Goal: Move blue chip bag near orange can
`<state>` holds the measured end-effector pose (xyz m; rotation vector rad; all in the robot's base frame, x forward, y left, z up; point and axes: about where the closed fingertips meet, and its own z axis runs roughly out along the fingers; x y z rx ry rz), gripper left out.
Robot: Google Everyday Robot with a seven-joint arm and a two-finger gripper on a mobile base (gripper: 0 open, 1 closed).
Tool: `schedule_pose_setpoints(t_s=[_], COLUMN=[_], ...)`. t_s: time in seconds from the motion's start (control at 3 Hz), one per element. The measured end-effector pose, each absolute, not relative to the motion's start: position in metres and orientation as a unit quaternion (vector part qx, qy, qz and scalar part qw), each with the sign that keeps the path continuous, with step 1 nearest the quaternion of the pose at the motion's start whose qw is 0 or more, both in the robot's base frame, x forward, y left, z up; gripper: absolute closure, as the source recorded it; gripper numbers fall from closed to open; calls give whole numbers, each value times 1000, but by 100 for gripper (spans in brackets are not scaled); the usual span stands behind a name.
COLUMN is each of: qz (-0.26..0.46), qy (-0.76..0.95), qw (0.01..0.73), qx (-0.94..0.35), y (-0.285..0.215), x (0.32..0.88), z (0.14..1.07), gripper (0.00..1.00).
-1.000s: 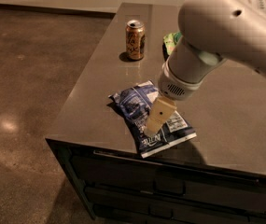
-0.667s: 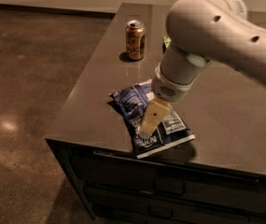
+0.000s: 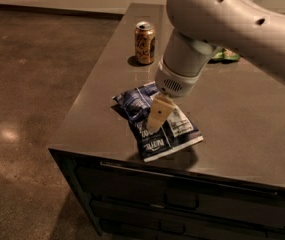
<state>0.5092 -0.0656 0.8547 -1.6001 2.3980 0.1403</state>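
The blue chip bag (image 3: pixel 154 121) lies flat near the front left corner of the dark counter (image 3: pixel 242 129), its white panel facing up. The orange can (image 3: pixel 145 42) stands upright farther back on the counter's left side, well apart from the bag. My gripper (image 3: pixel 158 115) hangs from the big white arm (image 3: pixel 222 29) directly over the middle of the bag, a tan finger (image 3: pixel 160 111) pointing down onto it. The arm hides part of the bag's far end.
A green snack bag (image 3: pixel 225 55) lies at the back of the counter, mostly hidden behind the arm. The counter's left and front edges drop to a brown floor (image 3: pixel 27 109). Drawer fronts (image 3: pixel 182 204) run below the front edge.
The arm has swung left and lower over the bag, and the gripper has shifted slightly toward the bag's middle. The bag has shifted slightly left and back; the can has not moved.
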Motion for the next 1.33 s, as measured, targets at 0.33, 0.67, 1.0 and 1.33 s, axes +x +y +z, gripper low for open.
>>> schedule_pose_setpoints(t_s=[0.33, 0.67, 1.0, 1.33], qz=[32, 23, 20, 21], qy=[812, 802, 797, 792], qw=[136, 132, 124, 120], qx=[-567, -581, -591, -599], y=[-57, -47, -38, -26], x=[520, 545, 574, 598], z=[880, 895, 901, 905], gripper=[64, 88, 100, 100])
